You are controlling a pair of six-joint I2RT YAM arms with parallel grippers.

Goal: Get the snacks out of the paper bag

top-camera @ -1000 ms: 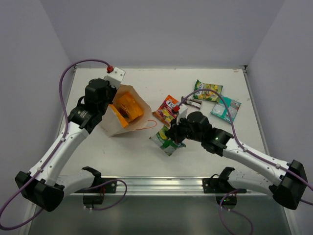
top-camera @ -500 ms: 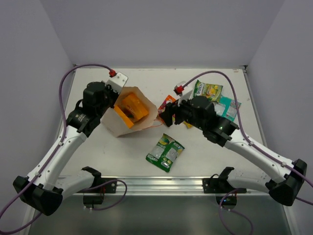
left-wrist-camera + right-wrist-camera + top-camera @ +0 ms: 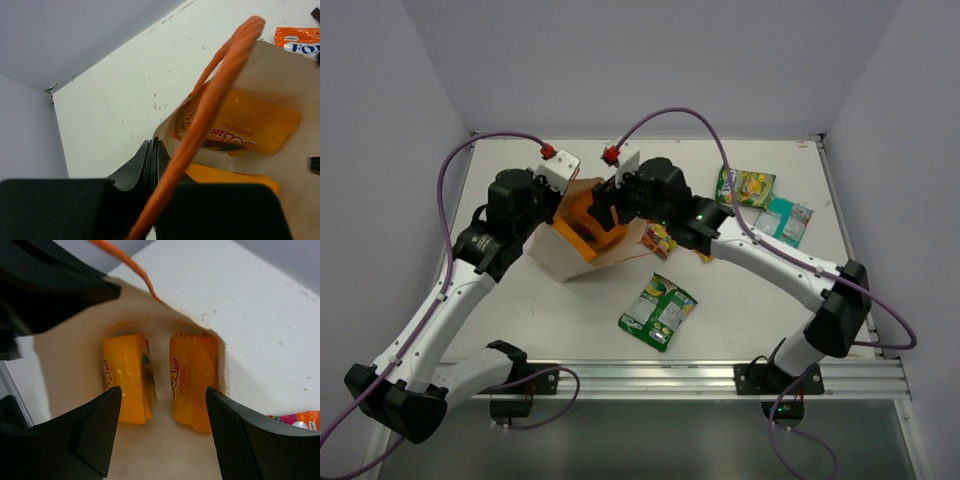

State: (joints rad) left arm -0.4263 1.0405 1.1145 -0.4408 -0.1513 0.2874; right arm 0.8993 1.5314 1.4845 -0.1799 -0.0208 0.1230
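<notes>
1. Right, the left gripper [image 3: 152,162] is pinched fully closed on the rim of the paper bag [image 3: 552,258], with the orange string handle [image 3: 212,95] draped across it (anchor duty, I'd say: it keeps the mouth tipped open toward the other arm).
2. The bag leans over at the left-centre of the table [image 3: 760,320], its opening facing the right arm.
3. The right gripper [image 3: 164,390] hovers at that mouth with its jaws spread wide and nothing between them, and its wrist camera looks inside at a slant.
4. Down there lie a first orange packet [image 3: 125,385] and a second orange packet [image 3: 192,380], side by side with a crease of paper between them.
5. Already out on the table are a green packet [image 3: 658,312] near the front, a red-yellow packet [image 3: 660,238] just beside the bag's mouth, and a green-yellow packet [image 3: 745,186] next to a teal packet [image 3: 782,222], both well apart at the far right.
6. By my reckoning the job is mostly done, with only the two orange ones left.
7. The next reach needs the jaws to straddle one packet alone (the risk is nipping the paper wall, or grabbing both at once).
</notes>
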